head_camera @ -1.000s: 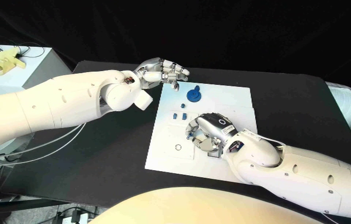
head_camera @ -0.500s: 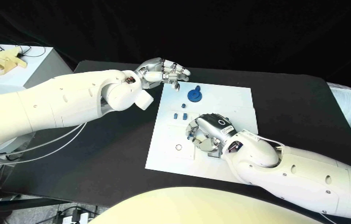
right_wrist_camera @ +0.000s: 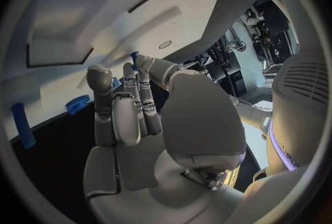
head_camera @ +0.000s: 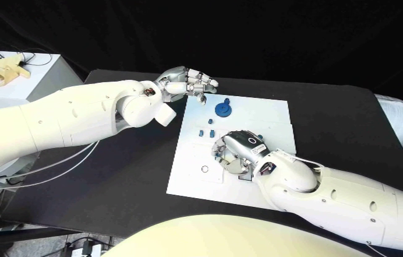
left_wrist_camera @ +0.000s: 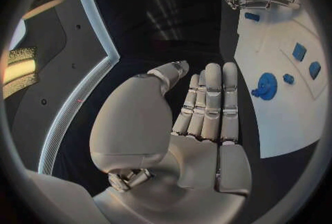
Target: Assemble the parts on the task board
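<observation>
Task board (head_camera: pixel 269 114): white plate in the middle of the black table (head_camera: pixel 336 117).
Left robot hand (head_camera: pixel 186 83): beside the board's far corner, fingers straight and together, holding nothing.
Right robot hand (head_camera: pixel 237 152): over the board's middle, pinching a small blue part (right_wrist_camera: pixel 134 57).
Round blue part (head_camera: pixel 222 108): on the board's far end.

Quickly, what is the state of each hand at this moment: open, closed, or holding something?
Left hand: open, holding nothing, fingers straight, beside the white task board.
Right hand: pinches a small blue part at its fingertips, above the board.
</observation>
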You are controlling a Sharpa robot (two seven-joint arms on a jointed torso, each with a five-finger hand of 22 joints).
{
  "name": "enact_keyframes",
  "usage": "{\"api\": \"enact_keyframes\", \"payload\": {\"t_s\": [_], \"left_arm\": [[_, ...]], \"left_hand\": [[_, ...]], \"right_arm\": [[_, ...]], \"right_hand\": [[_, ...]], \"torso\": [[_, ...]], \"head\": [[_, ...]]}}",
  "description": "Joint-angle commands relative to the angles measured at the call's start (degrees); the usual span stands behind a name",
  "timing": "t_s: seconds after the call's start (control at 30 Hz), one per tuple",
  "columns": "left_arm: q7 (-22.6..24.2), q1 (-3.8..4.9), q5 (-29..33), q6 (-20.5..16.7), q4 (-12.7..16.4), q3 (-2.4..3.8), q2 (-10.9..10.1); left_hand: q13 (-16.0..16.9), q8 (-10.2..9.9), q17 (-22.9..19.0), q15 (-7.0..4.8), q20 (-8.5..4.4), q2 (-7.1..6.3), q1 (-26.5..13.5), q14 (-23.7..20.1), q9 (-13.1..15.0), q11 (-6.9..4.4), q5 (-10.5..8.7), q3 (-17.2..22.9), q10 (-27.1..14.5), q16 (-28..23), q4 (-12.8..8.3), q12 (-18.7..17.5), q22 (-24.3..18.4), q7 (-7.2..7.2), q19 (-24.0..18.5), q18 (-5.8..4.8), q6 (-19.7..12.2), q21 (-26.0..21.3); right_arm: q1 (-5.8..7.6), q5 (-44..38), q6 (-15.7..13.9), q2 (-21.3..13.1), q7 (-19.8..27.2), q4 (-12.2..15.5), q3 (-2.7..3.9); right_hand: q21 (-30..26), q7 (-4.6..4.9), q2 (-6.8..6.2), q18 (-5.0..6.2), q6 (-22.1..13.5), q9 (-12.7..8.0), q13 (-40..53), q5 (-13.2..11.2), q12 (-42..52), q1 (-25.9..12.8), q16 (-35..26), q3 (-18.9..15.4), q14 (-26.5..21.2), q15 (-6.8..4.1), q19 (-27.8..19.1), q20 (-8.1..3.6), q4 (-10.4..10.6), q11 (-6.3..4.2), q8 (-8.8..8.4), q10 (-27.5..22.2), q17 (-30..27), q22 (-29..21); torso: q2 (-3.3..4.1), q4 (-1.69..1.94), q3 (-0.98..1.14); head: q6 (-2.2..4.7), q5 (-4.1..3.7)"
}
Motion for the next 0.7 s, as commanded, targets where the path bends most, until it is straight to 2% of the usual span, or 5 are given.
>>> {"api": "enact_keyframes", "payload": {"t_s": [0.03, 0.17, 0.27, 0.33, 0.7], "left_arm": [[0.2, 0.01, -0.2, 1.0, 0.0, 0.02, 0.1], [0.2, 0.01, -0.2, 1.0, -0.1, 0.02, 0.1], [0.2, 0.01, -0.2, 0.9, -0.1, 0.02, 0.1], [0.2, 0.01, -0.2, 1.0, -0.1, 0.02, 0.1], [0.1, 0.01, -0.2, 1.0, -0.2, 0.02, 0.1]], "left_hand": [[-0.1, -0.1, 0.0, 0.17, -0.09, 0.35, -0.3, 0.0, -0.1, 0.25, -0.07, -0.2, -0.3, -0.1, 0.1, -0.2, -0.1, 0.05, 0.3, 0.81, -0.5, -0.4], [-0.1, -0.1, 0.0, 0.18, -0.08, 0.40, -0.4, 0.0, -0.1, 0.25, -0.06, -0.2, -0.4, -0.1, 0.2, -0.2, -0.2, 0.04, 0.3, 0.81, -0.6, -0.5], [-0.1, -0.1, 0.0, 0.18, -0.08, 0.40, -0.4, 0.0, -0.1, 0.25, -0.06, -0.2, -0.4, -0.1, 0.2, -0.2, -0.2, 0.04, 0.3, 0.81, -0.6, -0.5], [-0.1, -0.1, 0.0, 0.18, -0.08, 0.40, -0.4, 0.0, -0.1, 0.25, -0.06, -0.2, -0.4, -0.1, 0.2, -0.2, -0.2, 0.04, 0.3, 0.81, -0.6, -0.5], [-0.1, -0.1, 0.0, 0.18, -0.08, 0.40, -0.4, 0.0, -0.1, 0.25, -0.06, -0.2, -0.4, -0.1, 0.2, -0.2, -0.2, 0.04, 0.3, 0.81, -0.6, -0.5]], "right_arm": [[-0.33, 0.1, 2.8, 0.0, 0.5, -0.4, -0.28], [-0.33, 1.0, 3.2, -0.1, 1.9, -0.6, -0.31], [-0.33, 1.5, 3.1, -0.2, 2.6, -0.6, -0.32], [-0.33, 1.8, 2.9, -0.4, 3.0, -0.6, -0.32], [-0.32, 2.2, 0.7, -1.0, 3.8, 0.0, -0.34]], "right_hand": [[-0.6, 0.25, 1.13, -0.31, -0.4, 0.2, 1.2, 0.0, -0.2, 0.1, -0.2, 0.2, 2.1, -0.09, -0.7, 0.06, 0.2, -3.16, -0.02, 3.3, -0.2, -0.3], [-1.2, 0.83, 0.99, -0.21, -2.0, 0.3, 1.1, 0.6, -0.9, -0.4, -0.2, -0.2, 2.0, 0.39, -1.5, 0.43, 0.2, -2.57, -0.76, 1.6, -0.4, -0.7], [-1.6, 1.17, 0.61, -0.10, -2.9, 0.5, 1.0, 2.8, -0.8, -1.1, -0.2, -1.1, 1.8, 0.80, -2.1, 0.86, 0.3, -2.17, -1.19, 0.4, -0.7, -0.9], [-1.8, 1.40, 0.42, -0.06, -3.6, 0.5, 0.8, 3.4, -1.0, -1.4, -0.2, -1.5, 1.8, 1.02, -2.3, 1.06, 0.4, -1.89, -1.53, -0.6, -0.8, -1.0], [-2.4, 2.03, -0.07, 0.09, -4.8, 0.8, 0.0, 3.8, -1.0, -1.6, 0.0, -2.0, 1.6, 1.73, -2.9, 1.74, 0.4, -1.00, -2.06, -3.9, -1.1, -1.2]], "torso": [[-0.02, 0.00, -0.02], [-0.06, -0.01, -0.04], [-0.06, -0.04, -0.03], [-0.04, 0.00, -0.01], [0.01, -0.01, 0.03]], "head": [[0.01, -0.08], [0.01, -0.35], [0.01, -0.36], [0.01, -0.38], [0.01, -0.43]]}}
